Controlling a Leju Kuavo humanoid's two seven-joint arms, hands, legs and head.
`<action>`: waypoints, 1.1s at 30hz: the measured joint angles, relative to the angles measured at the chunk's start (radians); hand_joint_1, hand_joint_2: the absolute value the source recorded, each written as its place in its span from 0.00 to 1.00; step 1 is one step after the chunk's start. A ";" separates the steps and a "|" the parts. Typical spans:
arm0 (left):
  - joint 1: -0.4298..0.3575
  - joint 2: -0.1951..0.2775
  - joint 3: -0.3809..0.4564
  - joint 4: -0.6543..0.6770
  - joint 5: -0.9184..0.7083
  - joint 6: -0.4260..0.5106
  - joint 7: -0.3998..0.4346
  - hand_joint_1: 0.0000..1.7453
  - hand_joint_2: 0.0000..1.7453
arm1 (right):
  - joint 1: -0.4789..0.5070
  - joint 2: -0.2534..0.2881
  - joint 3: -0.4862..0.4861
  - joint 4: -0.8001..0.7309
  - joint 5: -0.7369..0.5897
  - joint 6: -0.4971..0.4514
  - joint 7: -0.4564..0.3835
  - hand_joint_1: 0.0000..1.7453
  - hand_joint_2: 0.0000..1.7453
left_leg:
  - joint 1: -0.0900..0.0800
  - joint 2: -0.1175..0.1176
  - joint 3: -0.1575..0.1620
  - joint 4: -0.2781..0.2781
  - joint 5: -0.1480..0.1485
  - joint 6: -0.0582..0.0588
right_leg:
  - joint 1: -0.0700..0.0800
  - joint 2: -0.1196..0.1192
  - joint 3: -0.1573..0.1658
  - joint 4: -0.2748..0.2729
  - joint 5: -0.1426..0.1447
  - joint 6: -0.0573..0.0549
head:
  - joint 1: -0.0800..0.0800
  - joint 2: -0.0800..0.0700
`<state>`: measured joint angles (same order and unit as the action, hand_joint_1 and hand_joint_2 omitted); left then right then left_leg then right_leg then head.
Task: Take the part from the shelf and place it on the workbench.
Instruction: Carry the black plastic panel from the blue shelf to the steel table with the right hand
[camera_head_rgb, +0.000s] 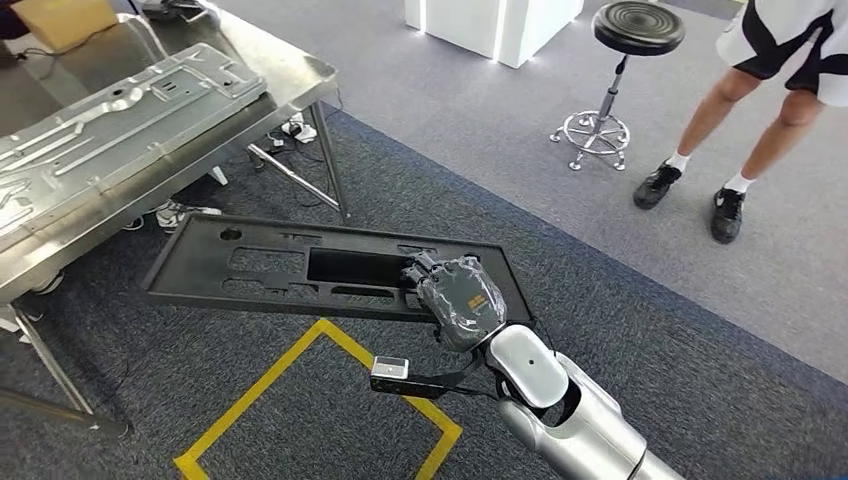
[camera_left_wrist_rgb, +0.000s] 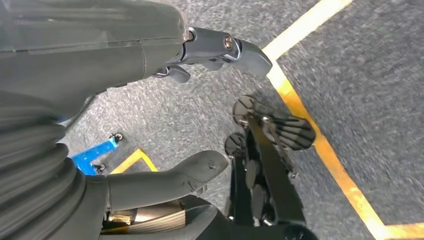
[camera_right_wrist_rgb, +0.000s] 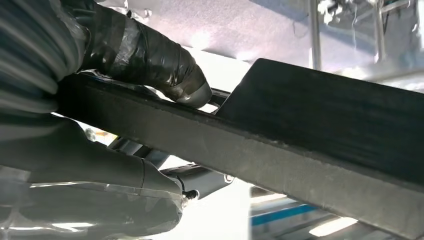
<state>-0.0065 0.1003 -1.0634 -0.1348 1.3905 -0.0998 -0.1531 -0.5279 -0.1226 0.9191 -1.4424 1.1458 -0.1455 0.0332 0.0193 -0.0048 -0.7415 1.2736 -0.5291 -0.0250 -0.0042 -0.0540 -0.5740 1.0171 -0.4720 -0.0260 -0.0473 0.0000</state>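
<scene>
A long flat black panel with cut-outs (camera_head_rgb: 300, 268) hangs level above the carpet, held at its near right end by my right hand (camera_head_rgb: 458, 298). In the right wrist view the thumb (camera_right_wrist_rgb: 145, 55) lies on one face of the panel's edge (camera_right_wrist_rgb: 280, 155) and the fingers (camera_right_wrist_rgb: 100, 175) press from the other side. The steel workbench (camera_head_rgb: 290, 80) stands at the upper left, just beyond the panel's far end. My left hand (camera_left_wrist_rgb: 150, 125) hangs over the grey carpet with its fingers apart and nothing in them.
A grey stamped metal sheet (camera_head_rgb: 110, 130) lies on the workbench. Yellow tape (camera_head_rgb: 320, 400) marks a square on the carpet below the panel. A black stool (camera_head_rgb: 625, 60) and a person's legs (camera_head_rgb: 740, 130) stand at the upper right. Cables lie under the bench.
</scene>
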 joint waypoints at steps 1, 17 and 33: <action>0.001 0.000 0.000 0.000 0.000 0.002 -0.001 0.00 1.00 | -0.011 -0.001 0.006 0.000 0.001 0.017 0.002 1.00 1.00 | 0.001 0.009 0.028 -0.053 0.032 0.000 | 0.000 -0.013 0.001 0.003 -0.003 0.002 | 0.000 0.000; -0.008 -0.002 -0.002 0.004 0.001 -0.034 -0.062 0.00 1.00 | -0.184 -0.010 0.078 -0.012 0.016 0.149 0.030 1.00 1.00 | -0.008 -0.081 0.133 -0.249 0.097 0.055 | -0.006 0.071 -0.095 0.185 -0.046 0.042 | 0.002 0.000; -0.021 -0.009 -0.021 0.004 -0.009 -0.037 -0.071 0.00 1.00 | -0.298 0.003 0.118 -0.063 -0.001 0.205 0.029 1.00 1.00 | -0.001 0.034 0.057 -0.132 0.077 -0.003 | -0.006 -0.032 0.008 0.006 -0.014 0.013 | 0.000 0.000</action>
<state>-0.0277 0.0917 -1.0847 -0.1312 1.3814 -0.1372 -0.2240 -0.8256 -0.1198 1.0371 -1.5053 1.1450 0.0595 0.0620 0.0184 0.0297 -0.6844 1.1417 -0.4519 -0.0281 -0.0105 -0.0856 -0.5663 1.0234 -0.4863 -0.0131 -0.0477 0.0000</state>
